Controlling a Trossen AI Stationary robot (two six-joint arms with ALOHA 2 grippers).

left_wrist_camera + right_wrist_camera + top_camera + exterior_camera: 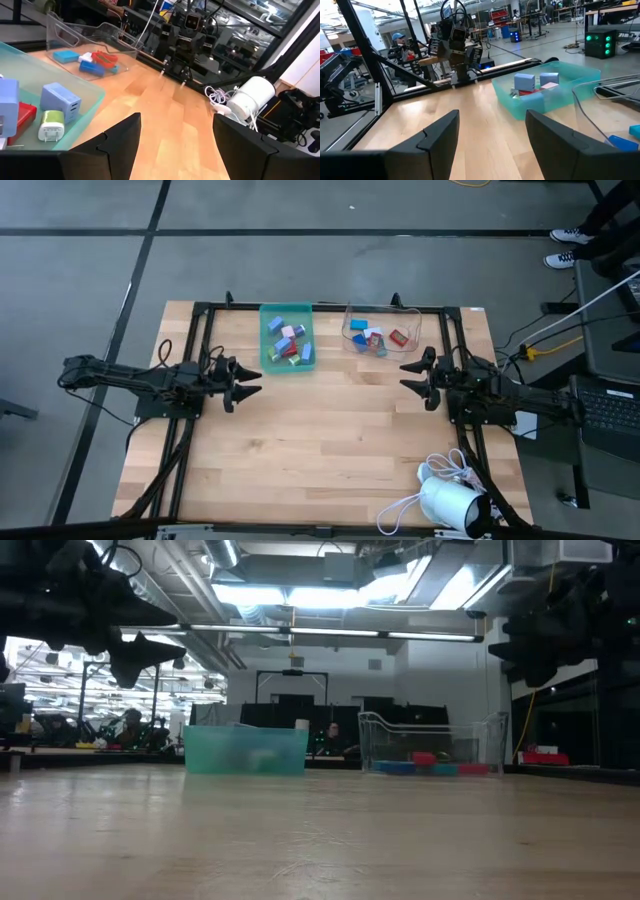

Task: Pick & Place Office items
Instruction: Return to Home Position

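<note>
Small coloured office items lie in two containers at the table's far edge. Several blue, pink, red and green pieces (286, 340) sit in the teal tray (268, 365); several blue, red and white ones (377, 338) sit in the clear plastic bin (412, 320). My left gripper (252, 381) hovers open at the table's left, just short of the tray's near left corner. My right gripper (409, 375) hovers open at the right, near the bin's near right corner. Both are raised above the table and hold nothing.
A white cylindrical device with a coiled white cable (445, 498) lies at the table's near right corner. A black frame (330, 308) runs along the table's far edge and sides. Bare wood (330, 430) spreads between the two arms and toward the near edge.
</note>
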